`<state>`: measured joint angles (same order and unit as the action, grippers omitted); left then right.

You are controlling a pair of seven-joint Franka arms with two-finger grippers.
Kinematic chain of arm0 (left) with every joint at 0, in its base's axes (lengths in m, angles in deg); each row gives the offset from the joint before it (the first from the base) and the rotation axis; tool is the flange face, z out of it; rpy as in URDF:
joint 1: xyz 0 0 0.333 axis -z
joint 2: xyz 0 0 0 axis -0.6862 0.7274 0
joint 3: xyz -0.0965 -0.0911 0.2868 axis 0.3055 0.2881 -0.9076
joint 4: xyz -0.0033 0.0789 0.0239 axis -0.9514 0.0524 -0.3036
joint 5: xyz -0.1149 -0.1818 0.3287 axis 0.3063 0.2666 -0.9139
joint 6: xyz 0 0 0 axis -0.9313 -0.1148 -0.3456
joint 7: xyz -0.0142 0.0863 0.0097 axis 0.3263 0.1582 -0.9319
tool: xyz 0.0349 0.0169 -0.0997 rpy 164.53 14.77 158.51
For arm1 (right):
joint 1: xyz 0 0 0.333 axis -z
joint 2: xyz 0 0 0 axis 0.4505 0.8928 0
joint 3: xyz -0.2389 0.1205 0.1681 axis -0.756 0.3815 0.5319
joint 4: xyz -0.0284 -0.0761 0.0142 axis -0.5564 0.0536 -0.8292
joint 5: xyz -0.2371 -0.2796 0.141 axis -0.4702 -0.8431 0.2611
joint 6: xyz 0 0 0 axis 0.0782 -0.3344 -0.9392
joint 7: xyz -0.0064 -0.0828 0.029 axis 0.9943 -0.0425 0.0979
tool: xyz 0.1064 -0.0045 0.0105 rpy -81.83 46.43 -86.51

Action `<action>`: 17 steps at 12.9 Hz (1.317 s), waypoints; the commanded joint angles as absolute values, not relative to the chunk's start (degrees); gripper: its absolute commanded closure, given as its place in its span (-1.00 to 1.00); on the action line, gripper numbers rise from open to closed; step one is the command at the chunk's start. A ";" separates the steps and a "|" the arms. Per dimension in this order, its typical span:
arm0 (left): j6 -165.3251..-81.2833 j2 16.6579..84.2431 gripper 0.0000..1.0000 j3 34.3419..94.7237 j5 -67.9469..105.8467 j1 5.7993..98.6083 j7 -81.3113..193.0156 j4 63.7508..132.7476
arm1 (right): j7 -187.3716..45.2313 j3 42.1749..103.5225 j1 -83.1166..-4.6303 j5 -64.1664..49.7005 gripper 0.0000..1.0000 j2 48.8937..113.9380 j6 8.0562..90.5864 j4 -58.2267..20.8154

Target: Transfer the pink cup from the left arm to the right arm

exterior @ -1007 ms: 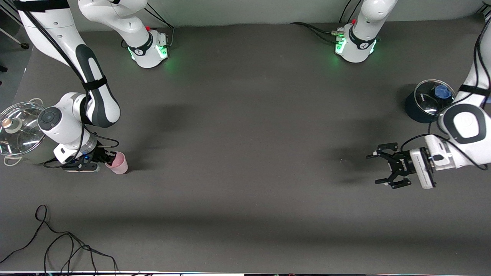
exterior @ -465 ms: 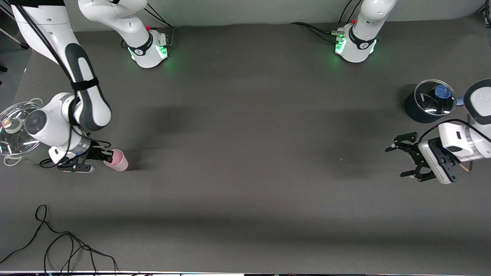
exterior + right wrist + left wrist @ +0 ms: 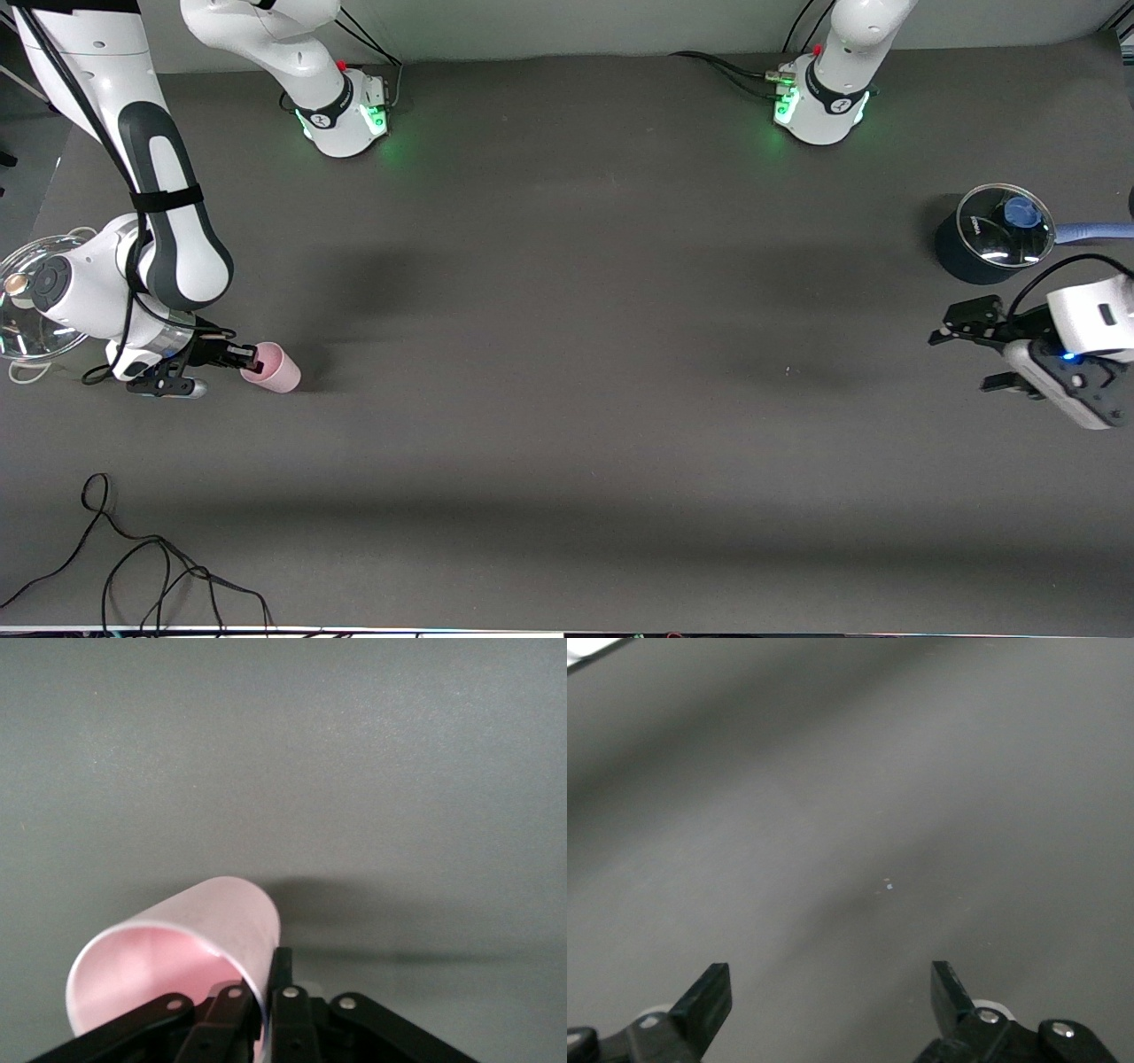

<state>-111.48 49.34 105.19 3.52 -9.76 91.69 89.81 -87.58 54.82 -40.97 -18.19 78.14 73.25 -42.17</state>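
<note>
Left gripper point(image 3: 974, 347) withdrawn, wide apart; smooth pale pink cup point(image 3: 275, 369) tilted, rim pinched in right gripper point(image 3: 251, 358)

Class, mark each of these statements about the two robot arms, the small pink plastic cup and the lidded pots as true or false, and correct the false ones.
1. The right gripper pinches the rim of the small pale pink plastic cup. True.
2. The left gripper is shut on the cup. False: it is open and holds nothing, over bare table at the left arm's end.
3. The cup stands upright on its base. False: it is tilted, its mouth toward the right gripper.
4. A dark pot with a glass lid and blue knob sits at the left arm's end of the table. True.
5. The steel pot with a glass lid sits beside the dark pot. False: it is at the right arm's end.
</note>
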 commanded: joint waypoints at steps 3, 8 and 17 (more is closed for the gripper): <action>-99.07 41.80 -0.99 105.27 1.35 -8.97 74.67 86.88 | -89.77 54.31 -40.75 -16.22 -0.73 76.85 70.82 -41.68; -88.32 41.18 -0.99 105.97 0.64 -9.23 62.04 81.68 | -89.16 51.93 -41.19 -17.09 -0.99 68.61 65.64 -41.33; -91.91 31.25 -0.99 105.80 0.99 -10.64 62.04 84.75 | -75.01 49.73 -41.63 -39.03 -0.99 55.84 30.89 -24.15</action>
<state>-90.16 33.84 106.00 1.22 -10.09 62.76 81.94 -78.86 49.51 -41.15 -33.91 56.55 40.69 -32.01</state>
